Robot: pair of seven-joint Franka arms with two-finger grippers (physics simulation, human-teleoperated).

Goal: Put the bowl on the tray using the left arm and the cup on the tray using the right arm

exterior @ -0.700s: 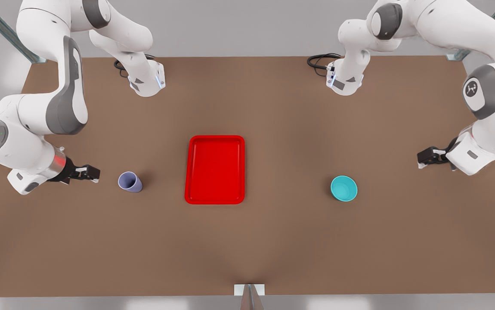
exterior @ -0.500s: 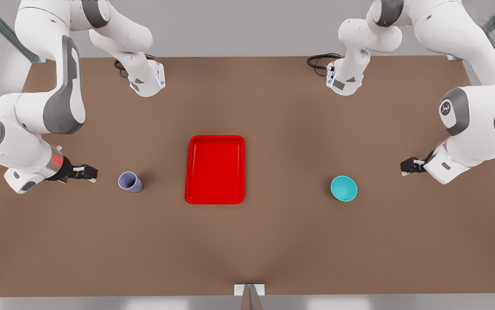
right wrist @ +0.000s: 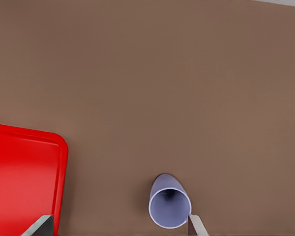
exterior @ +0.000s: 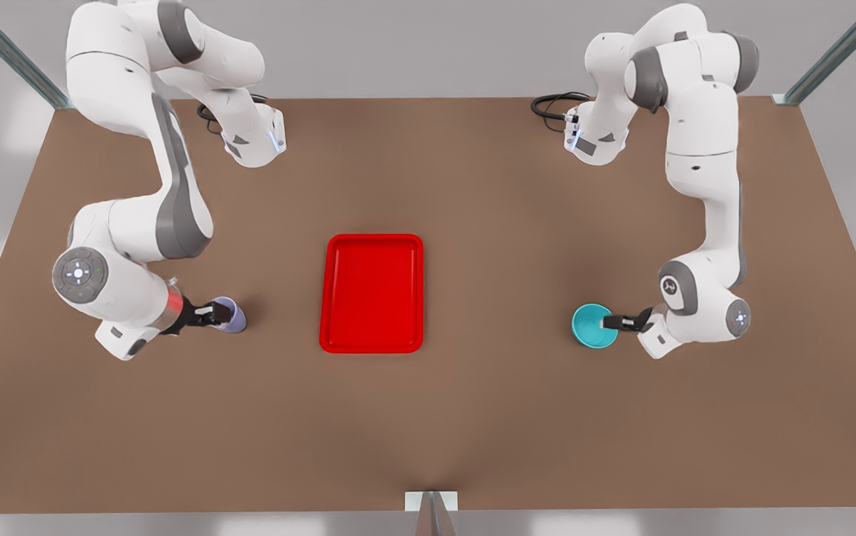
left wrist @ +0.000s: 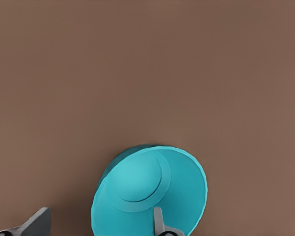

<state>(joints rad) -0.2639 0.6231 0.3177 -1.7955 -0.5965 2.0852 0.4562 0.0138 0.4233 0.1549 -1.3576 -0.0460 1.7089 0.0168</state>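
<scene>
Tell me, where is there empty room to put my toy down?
The tray is bare inside. The table is bare between tray and cup, and between tray and bowl. It is crowded at the cup, where the right gripper reaches, and at the bowl, with the left gripper.

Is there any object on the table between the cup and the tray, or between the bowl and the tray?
No. Bare table lies between the cup and the tray, and likewise between the bowl and the tray.

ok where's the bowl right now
The bowl sits on the table at the front view's right, apart from the tray, with the left end effector at its rim.
</scene>
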